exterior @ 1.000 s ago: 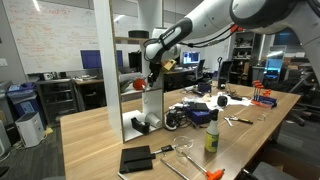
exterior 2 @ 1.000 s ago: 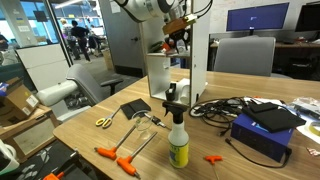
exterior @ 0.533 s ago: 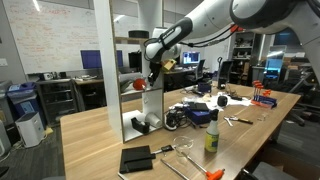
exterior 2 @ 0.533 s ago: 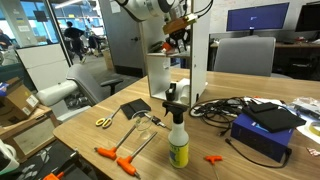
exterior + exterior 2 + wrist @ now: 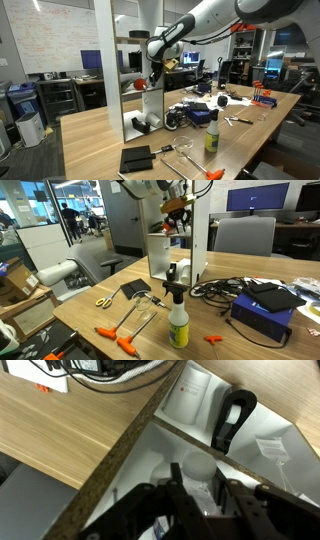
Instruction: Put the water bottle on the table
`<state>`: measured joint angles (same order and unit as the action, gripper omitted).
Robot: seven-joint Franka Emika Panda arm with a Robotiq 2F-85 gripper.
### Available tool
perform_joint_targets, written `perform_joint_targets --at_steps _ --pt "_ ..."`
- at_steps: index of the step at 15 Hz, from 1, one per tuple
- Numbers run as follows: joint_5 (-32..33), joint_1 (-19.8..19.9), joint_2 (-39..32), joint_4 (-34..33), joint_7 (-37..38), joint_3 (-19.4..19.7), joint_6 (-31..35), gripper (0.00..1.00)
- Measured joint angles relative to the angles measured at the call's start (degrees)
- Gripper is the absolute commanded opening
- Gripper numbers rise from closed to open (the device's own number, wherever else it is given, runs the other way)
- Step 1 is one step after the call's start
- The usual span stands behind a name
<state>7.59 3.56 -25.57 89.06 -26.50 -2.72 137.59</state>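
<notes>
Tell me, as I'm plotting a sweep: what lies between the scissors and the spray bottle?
A long orange-handled tool lies across there, shown in an exterior view.

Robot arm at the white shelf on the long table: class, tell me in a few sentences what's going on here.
The robot's gripper is at the middle compartment of the white open shelf unit, which stands on the long light-wood table. In the wrist view its fingers flank a pale rounded object, possibly the water bottle; whether they grip it cannot be told. A black looped object lies deeper inside the unit.
</notes>
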Motion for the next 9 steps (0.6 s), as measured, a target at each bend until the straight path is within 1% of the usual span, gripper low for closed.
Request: perform_joint_targets --at_steps 3,6,9 --pt "-0.04 0.81 4.74 5.74 2.79 1.62 -1.4 0.15" --pt "-0.38 2.49 10.29 12.42 3.94 3.51 -1.89 0.15" --pt "-0.37 2.89 16.36 19.29 5.72 5.33 -2.54 0.15"
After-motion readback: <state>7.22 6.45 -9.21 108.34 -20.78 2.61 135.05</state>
